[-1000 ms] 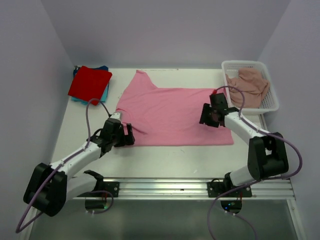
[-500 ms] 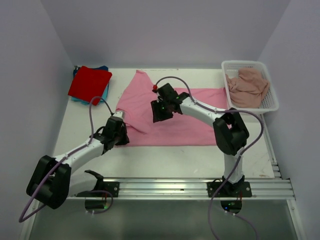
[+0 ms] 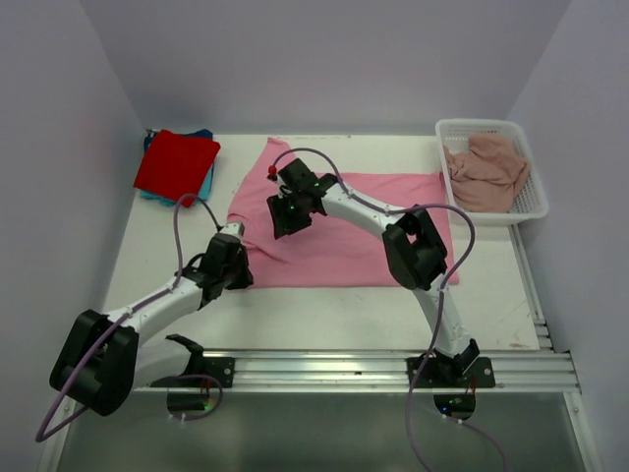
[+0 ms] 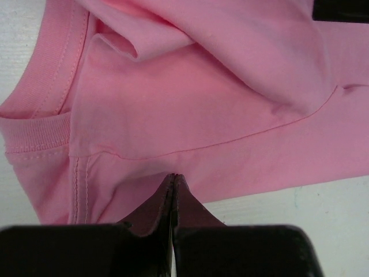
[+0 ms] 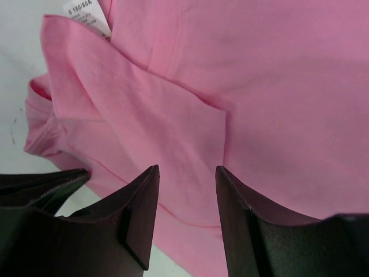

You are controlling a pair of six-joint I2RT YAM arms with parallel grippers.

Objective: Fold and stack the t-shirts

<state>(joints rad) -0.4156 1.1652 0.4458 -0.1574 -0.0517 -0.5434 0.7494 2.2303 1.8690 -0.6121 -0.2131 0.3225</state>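
Note:
A pink t-shirt [image 3: 344, 221] lies spread flat in the middle of the table. My left gripper [image 3: 239, 267] is at its near-left corner, shut on the shirt's edge [image 4: 173, 176]; the cloth [image 4: 219, 104] creases toward the closed tips. My right arm reaches across the shirt, and its gripper [image 3: 285, 211] hovers over the left part, above a folded-over flap [image 5: 144, 115] near the size label [image 5: 86, 14]. That gripper [image 5: 187, 168] is open with nothing between its fingers. A folded red t-shirt [image 3: 177, 165] lies on a blue one [image 3: 152, 197] at the far left.
A white basket [image 3: 488, 127] at the far right holds a crumpled beige-pink garment [image 3: 486, 167]. A metal rail [image 3: 324, 369] runs along the near edge with both arm bases. Purple walls close in the table on three sides.
The right arm swung from the shirt's right edge across to its left part. The left gripper closed at the near-left corner of the shirt.

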